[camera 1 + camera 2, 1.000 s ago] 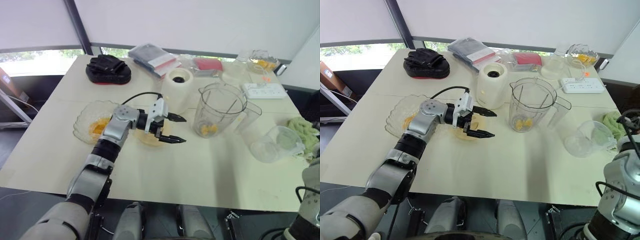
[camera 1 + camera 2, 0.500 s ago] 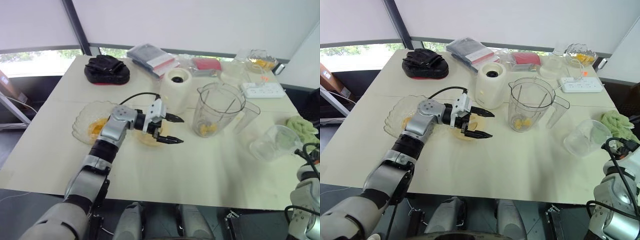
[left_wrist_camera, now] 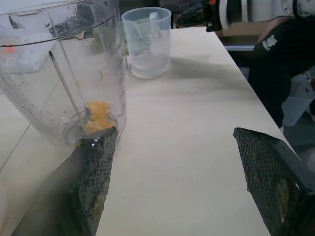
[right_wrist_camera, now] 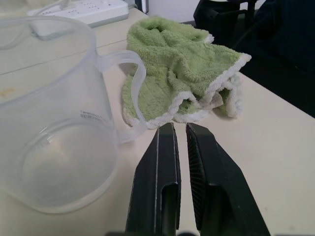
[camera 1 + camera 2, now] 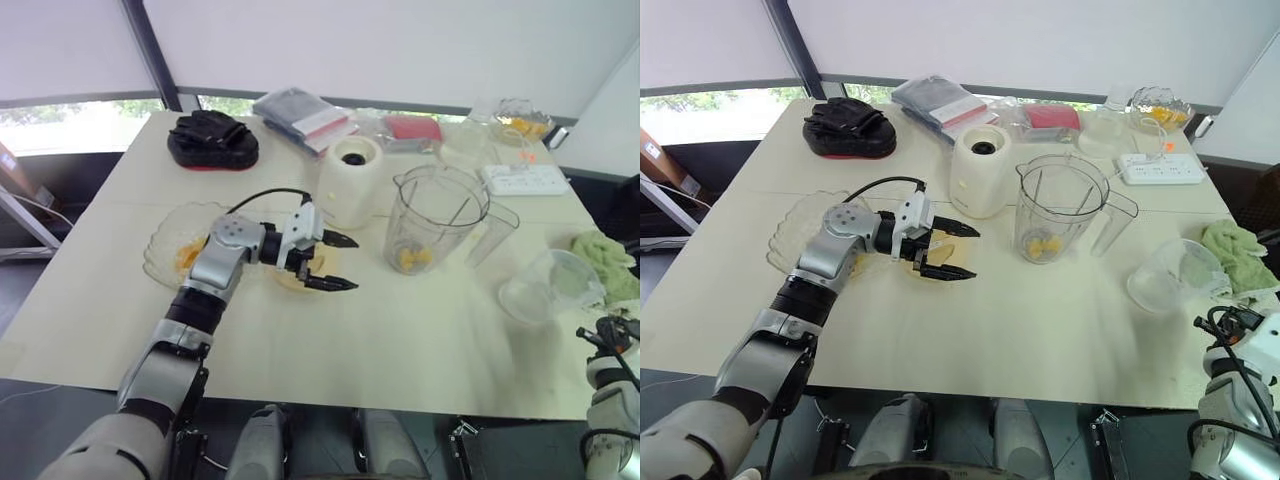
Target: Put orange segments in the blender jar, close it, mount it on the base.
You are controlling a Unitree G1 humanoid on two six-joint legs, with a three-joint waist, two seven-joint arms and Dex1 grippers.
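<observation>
Silver-grey left arm (image 5: 205,285), looped black cable (image 5: 262,194), left gripper (image 5: 350,264) black, mesh-textured.

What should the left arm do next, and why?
Probably lower the left gripper onto the small dish beneath it and close on a segment: it hangs open and empty, and the blender jar holds just a few orange pieces.

Green towel (image 4: 182,83) lies near white power strip (image 4: 81,10).
</observation>
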